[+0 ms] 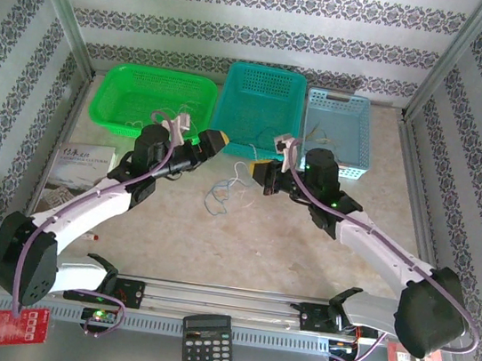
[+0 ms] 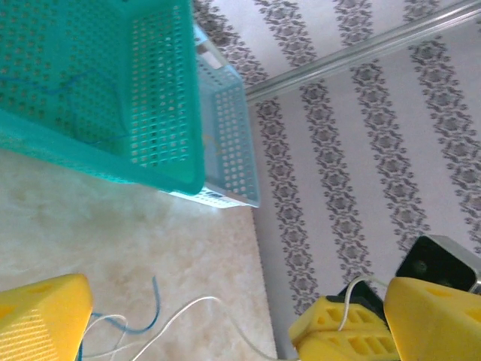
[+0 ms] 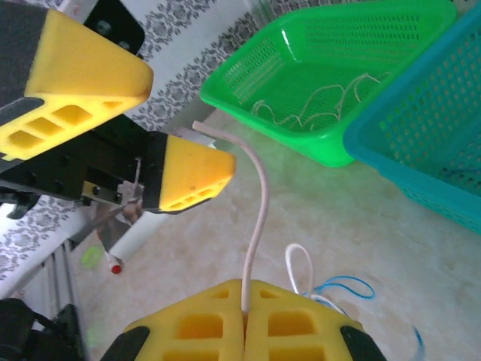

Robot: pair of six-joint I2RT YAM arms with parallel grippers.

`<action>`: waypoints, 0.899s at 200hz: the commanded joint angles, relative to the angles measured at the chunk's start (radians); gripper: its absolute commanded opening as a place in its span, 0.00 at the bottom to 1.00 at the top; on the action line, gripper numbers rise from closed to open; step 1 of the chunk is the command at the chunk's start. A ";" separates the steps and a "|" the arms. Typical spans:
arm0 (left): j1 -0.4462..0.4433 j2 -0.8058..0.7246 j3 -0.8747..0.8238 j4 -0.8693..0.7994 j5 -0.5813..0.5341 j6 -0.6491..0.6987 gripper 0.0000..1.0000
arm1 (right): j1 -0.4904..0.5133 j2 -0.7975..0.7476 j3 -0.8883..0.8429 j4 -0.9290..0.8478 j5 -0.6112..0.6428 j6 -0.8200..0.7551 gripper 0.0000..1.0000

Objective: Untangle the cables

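A loose tangle of thin blue and whitish cables (image 1: 224, 192) lies on the table between the two grippers. My right gripper (image 3: 244, 284) is shut on a whitish cable (image 3: 259, 203) that rises from its yellow fingers. The cable's free end stands beside the left gripper's finger tips. A white loop (image 3: 299, 267) and a blue cable (image 3: 346, 286) lie on the table just behind it. My left gripper (image 2: 239, 293) is open, with a white cable (image 2: 188, 308) and a blue one (image 2: 154, 301) on the table below the gap. Both grippers, left (image 1: 215, 141) and right (image 1: 263, 167), hover close together in front of the baskets.
Three baskets line the back: green (image 1: 113, 100) with whitish cables (image 3: 316, 113) in it, teal (image 1: 233, 112), light blue (image 1: 360, 130). A booklet (image 1: 81, 167) lies at the left. A calculator (image 1: 206, 346) and red cards (image 1: 12, 326) sit at the near edge.
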 commanded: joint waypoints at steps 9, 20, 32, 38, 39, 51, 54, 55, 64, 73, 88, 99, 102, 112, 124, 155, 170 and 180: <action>-0.016 0.012 0.072 -0.009 0.119 0.161 0.95 | -0.018 -0.023 0.054 0.021 -0.054 0.038 0.00; -0.016 0.022 0.089 -0.072 0.144 0.256 0.93 | -0.022 -0.019 0.066 0.016 -0.068 0.044 0.00; -0.017 0.032 0.096 -0.107 0.161 0.323 0.92 | -0.024 -0.021 0.076 0.016 -0.082 0.053 0.00; -0.018 0.036 0.100 -0.121 0.165 0.352 0.92 | -0.026 -0.023 0.083 0.017 -0.089 0.056 0.00; -0.017 0.037 0.100 -0.122 0.166 0.355 0.92 | -0.026 -0.023 0.083 0.017 -0.091 0.057 0.00; -0.018 0.050 0.114 -0.144 0.177 0.409 0.92 | -0.028 -0.027 0.096 0.018 -0.105 0.065 0.00; -0.018 0.052 0.119 -0.151 0.178 0.421 0.92 | -0.027 -0.028 0.100 0.019 -0.108 0.068 0.00; -0.017 0.055 0.120 -0.154 0.178 0.426 0.92 | -0.027 -0.029 0.101 0.019 -0.110 0.069 0.00; -0.019 0.067 0.135 -0.171 0.178 0.457 0.93 | -0.028 -0.031 0.112 0.020 -0.119 0.075 0.00; -0.020 0.084 0.150 -0.174 0.180 0.479 0.93 | -0.028 -0.031 0.124 0.022 -0.131 0.081 0.00; -0.030 0.110 0.181 -0.168 0.187 0.501 0.94 | -0.027 -0.027 0.145 0.026 -0.147 0.094 0.00; -0.040 0.136 0.211 -0.161 0.195 0.511 0.95 | -0.026 -0.021 0.159 0.034 -0.155 0.103 0.00; -0.045 0.144 0.220 -0.158 0.199 0.513 0.95 | -0.025 -0.018 0.162 0.037 -0.156 0.107 0.00; -0.061 0.173 0.254 -0.160 0.209 0.524 0.94 | -0.024 -0.011 0.173 0.043 -0.160 0.113 0.00; -0.079 0.204 0.292 -0.161 0.213 0.533 0.92 | -0.023 0.001 0.185 0.051 -0.165 0.121 0.00; -0.120 0.254 0.359 -0.156 0.230 0.553 0.57 | -0.026 0.010 0.193 0.082 -0.159 0.146 0.00; -0.129 0.259 0.367 -0.133 0.231 0.543 0.34 | -0.033 0.003 0.193 0.082 -0.150 0.148 0.00; -0.130 0.259 0.364 -0.112 0.232 0.531 0.22 | -0.039 -0.002 0.189 0.084 -0.142 0.151 0.00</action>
